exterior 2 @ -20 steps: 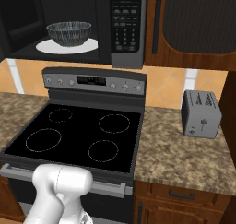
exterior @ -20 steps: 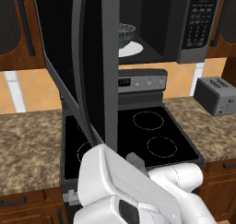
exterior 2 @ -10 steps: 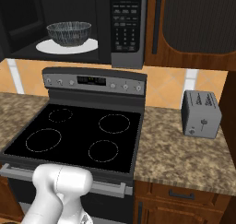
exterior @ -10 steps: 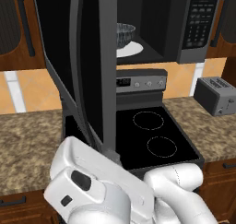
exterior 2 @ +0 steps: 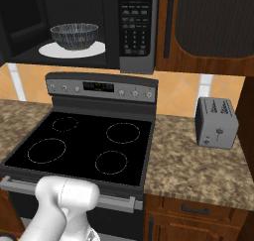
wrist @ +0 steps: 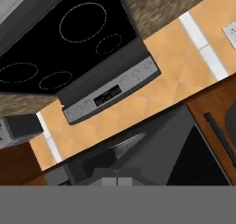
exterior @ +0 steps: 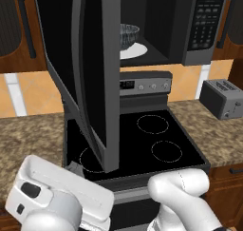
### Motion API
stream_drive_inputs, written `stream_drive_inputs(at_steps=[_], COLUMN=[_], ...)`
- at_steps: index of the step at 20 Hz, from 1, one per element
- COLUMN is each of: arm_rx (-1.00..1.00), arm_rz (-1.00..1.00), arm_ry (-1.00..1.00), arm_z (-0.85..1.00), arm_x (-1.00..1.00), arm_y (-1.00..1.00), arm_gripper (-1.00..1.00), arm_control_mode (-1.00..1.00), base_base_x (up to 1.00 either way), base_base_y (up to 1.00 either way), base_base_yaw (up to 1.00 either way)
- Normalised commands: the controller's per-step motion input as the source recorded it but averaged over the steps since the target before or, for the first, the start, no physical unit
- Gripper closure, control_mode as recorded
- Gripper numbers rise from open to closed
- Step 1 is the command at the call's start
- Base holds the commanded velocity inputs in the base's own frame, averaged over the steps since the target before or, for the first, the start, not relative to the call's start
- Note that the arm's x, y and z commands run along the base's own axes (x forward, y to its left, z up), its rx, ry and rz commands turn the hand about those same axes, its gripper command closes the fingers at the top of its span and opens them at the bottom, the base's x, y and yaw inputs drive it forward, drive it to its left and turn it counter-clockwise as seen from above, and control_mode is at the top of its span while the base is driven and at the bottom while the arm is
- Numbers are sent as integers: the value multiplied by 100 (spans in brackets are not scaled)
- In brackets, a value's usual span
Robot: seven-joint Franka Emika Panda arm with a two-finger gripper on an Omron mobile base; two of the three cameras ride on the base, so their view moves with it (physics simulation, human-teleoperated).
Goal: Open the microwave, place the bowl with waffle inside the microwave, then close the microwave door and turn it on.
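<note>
One small grey-blue patterned bowl (exterior 2: pixel 74 35) inside the large dark-grey microwave (exterior 2: pixel 84 27)
Its black glass door (exterior: pixel 92 78) stands open; tool's opening cannot be told.

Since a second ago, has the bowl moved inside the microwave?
No. The bowl sits on the same spot of the white turntable, left of the keypad panel.

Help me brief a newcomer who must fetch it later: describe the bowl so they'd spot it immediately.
Look above the black stove to the open microwave. Inside, on the white turntable, sits the bowl: small, round, grey-blue, with patterned sides. It is the only dish there, unlike the boxy grey toaster on the counter.
</note>
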Motion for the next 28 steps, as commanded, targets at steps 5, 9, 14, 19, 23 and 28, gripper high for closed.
stream_drive_inputs(at_steps=[5,9,14,19,23,28], arm_rx=[-11,-12,-11,-7,-3,0], arm_rz=[0,0,-1,-8,-12,-11], arm_ry=[-11,-19,-14,-8,-13,-14], arm_z=[-8,37,49,58,68,79], arm_x=[66,-4,-29,-32,-35,-22], arm_y=[29,-1,-20,-40,-56,-73], arm_gripper=[100,100,100,100,100,100], arm_control_mode=[-100,-100,-100,-100,-100,-100], base_base_x=[0,0,0,0,0,0], base_base_y=[0,0,0,0,0,0], base_base_yaw=[0,0,0,0,0,0])
